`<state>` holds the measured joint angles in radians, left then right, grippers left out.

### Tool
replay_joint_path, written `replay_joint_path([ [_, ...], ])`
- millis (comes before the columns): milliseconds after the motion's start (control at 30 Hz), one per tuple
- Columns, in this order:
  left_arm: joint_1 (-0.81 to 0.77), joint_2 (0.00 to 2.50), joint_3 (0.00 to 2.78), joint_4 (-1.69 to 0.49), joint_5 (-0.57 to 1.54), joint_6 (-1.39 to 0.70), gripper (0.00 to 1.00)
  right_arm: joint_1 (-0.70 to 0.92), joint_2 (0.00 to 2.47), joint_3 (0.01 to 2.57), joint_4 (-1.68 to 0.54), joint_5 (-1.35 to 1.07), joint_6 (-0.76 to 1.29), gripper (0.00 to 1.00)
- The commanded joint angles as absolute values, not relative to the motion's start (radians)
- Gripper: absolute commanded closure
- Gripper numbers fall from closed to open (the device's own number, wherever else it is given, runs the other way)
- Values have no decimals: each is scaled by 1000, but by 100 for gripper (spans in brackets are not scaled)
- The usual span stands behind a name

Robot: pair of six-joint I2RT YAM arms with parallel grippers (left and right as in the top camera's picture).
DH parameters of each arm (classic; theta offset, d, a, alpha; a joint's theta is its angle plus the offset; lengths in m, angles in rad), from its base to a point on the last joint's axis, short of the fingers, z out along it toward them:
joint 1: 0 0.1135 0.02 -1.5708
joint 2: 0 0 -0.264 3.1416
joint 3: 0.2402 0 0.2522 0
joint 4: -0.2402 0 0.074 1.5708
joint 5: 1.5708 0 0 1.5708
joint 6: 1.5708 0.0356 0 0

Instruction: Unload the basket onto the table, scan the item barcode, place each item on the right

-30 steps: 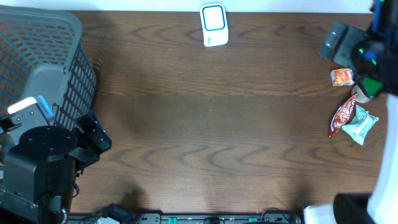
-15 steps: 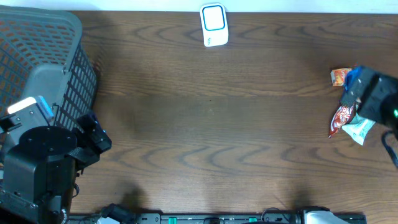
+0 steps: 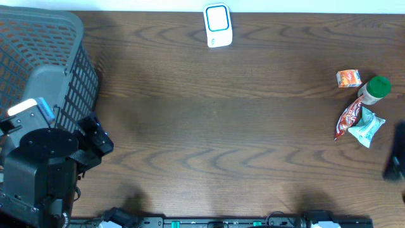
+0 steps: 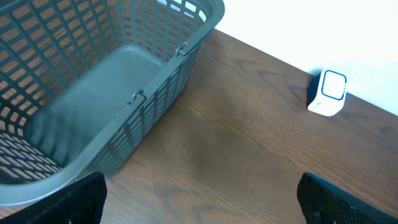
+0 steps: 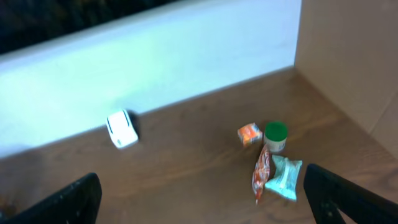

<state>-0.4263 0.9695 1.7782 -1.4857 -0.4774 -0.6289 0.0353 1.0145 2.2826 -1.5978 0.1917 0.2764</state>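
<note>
Left gripper (image 4: pixel 199 188): fingers wide, nothing between them. It hangs over the table (image 4: pixel 242 155), just beside the basket (image 4: pixel 134 102).

Basket: grey mesh, at the table's left end.

Right gripper (image 5: pixel 202 190): fingers wide, holding nothing. It is well apart from the goods. From overhead only a dark sliver of the right arm (image 3: pixel 395 153) shows at the right edge.

Scanner (image 3: pixel 217 25): white with a blue-ringed face, at the far edge mid-table, well apart from both grippers.

Items lie clustered near the right edge, untouched.
- Orange packet (image 3: pixel 348 78): farthest back.
- Jar (image 3: pixel 378 87): green lid, just beside the orange packet.
- Red sachet (image 3: pixel 348 118): lies in front of the jar, touching the teal packet (image 3: pixel 368 128).

Barcodes too small to make out.
</note>
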Motion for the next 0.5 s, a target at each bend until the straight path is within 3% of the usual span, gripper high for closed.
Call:
replay_joint_path([
  [0, -422, 973, 1784, -1488, -487, -633, 2, 39, 940, 2239, -1567, 220, 260, 1],
  [467, -422, 973, 1784, -1488, -487, -633, 2, 39, 485, 1682, -1249, 219, 245, 1],
])
